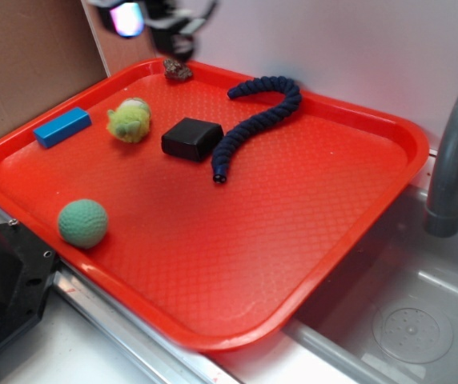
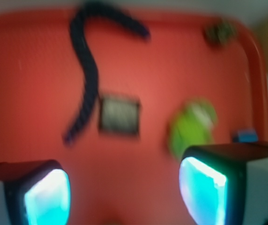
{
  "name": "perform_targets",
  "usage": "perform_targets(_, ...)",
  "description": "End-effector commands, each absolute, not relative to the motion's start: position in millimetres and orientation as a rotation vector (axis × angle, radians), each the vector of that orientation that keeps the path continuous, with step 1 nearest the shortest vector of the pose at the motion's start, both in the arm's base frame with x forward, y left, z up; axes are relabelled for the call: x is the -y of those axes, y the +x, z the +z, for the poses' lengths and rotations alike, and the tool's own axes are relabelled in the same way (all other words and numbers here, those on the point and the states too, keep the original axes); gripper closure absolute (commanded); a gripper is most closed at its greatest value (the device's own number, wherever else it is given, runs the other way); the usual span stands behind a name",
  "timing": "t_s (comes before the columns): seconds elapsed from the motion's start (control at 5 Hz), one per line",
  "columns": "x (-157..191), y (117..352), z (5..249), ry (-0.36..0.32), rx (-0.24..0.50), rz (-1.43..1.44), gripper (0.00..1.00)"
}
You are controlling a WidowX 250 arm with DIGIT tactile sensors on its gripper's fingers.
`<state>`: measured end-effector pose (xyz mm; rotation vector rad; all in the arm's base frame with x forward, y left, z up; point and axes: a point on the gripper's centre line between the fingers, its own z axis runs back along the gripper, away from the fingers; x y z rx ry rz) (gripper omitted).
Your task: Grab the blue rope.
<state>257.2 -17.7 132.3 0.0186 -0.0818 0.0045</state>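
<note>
The blue rope [image 1: 257,120] is a thick navy twisted piece lying curved on the red tray [image 1: 237,240], just right of a black box [image 1: 191,138]. The wrist view, which is blurred, has the rope [image 2: 85,75] at upper left, with the box [image 2: 119,114] beside its lower part. My gripper [image 1: 153,18] hangs high over the tray's back left corner, only partly in the exterior view. From the wrist, the gripper [image 2: 124,192] is open with nothing between its glowing pads [image 2: 202,192], well away from the rope.
Also on the tray: a light blue block [image 1: 62,126], a yellow-green plush [image 1: 130,120], a green ball [image 1: 82,222] and a small brown lump [image 1: 178,70] at the back rim. A grey faucet [image 1: 457,152] and sink [image 1: 405,320] stand to the right.
</note>
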Motion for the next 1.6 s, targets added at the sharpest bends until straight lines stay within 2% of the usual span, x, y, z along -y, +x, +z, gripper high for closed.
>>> perform_targets(0.0, 56.9, 320.1, 118.9, -0.066, 0.233, -0.042, 0.00)
perform_targets(0.2, 72.7, 326.3, 89.8, -0.012, 0.273, -0.087, 0.00)
perform_targets(0.4, 71.3, 328.9, 60.6, -0.011, 0.263, -0.090, 0.00)
perform_targets(0.6, 65.1, 328.7, 29.4, 0.028, 0.204, -0.100, 0.00)
perform_targets(0.8, 57.7, 322.7, 23.4, 0.048, 0.189, -0.111, 0.00)
perform_targets(1.0, 52.0, 318.5, 31.0, 0.053, 0.198, -0.101, 0.00)
perform_targets(1.2, 35.1, 305.4, 80.6, 0.040, 0.246, -0.042, 0.00)
perform_targets(1.4, 23.1, 298.2, 114.4, 0.018, 0.292, 0.011, 0.00)
